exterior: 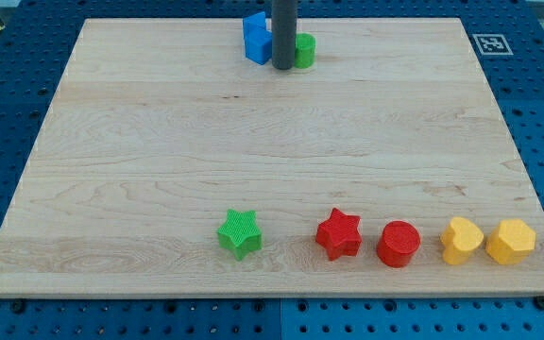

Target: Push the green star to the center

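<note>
The green star [240,233] lies near the view's bottom edge of the wooden board [140,142], a little left of the middle. My tip [282,67] is at the view's top, far from the star, between the blue blocks [257,39] on its left and a green round block [304,50] on its right. The rod hides part of both of these.
A row runs right of the green star along the view's bottom: a red star [338,234], a red cylinder [399,244], a yellow block [462,240] and a yellow hexagon [510,241]. A marker tag [491,43] sits off the top right corner.
</note>
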